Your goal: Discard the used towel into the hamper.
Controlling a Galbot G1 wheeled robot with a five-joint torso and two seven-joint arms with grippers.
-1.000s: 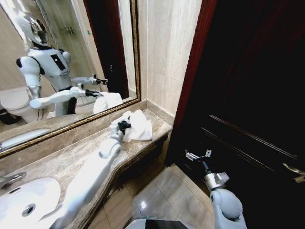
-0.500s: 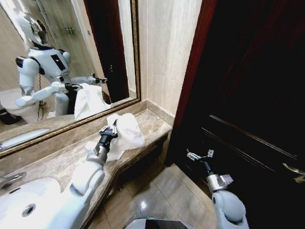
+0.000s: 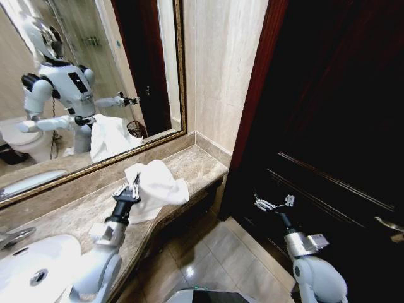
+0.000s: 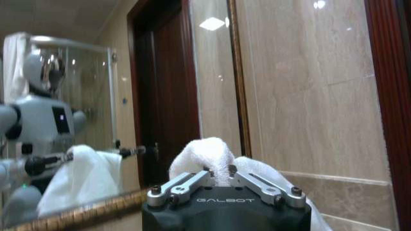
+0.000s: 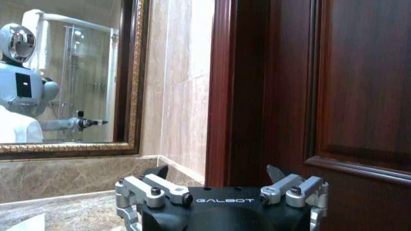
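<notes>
White terry towel, crumpled and soft [image 3: 156, 185], pinched near one edge by the left gripper [image 3: 128, 191] and lifted above the polished beige-brown marble vanity counter [image 3: 196, 165], a fold bunched between the narrowed metal jaws in the left wrist view [image 4: 207, 154]. By this evidence, pickup done; carry and drop into the hamper not yet made. Hamper itself apparently caught only as a reflection: a small dark wire basket [image 3: 135, 129] on the floor in the gold-framed wall mirror [image 3: 179, 76] behind the counter, its real spot in the room not to be told from these views. Right gripper [image 3: 273, 203] held off past the counter's end, in front of the dark reddish-brown panelled wooden door [image 3: 328, 113], jaws spread wide and holding nothing, likewise in the right wrist view [image 5: 218, 175]. Glossy, veined counter running along the mirror, with a white oval ceramic basin [image 3: 31, 265] sunk in at the end far from the door. Beyond the counter's end, cream stone wall panels [image 3: 218, 69] meeting the door's red-brown frame, and below the counter's edge shiny tan floor tiles [image 3: 208, 252]. Doubled in the mirror behind the counter: white humanoid robot, hanging towel and glass shower screen.
</notes>
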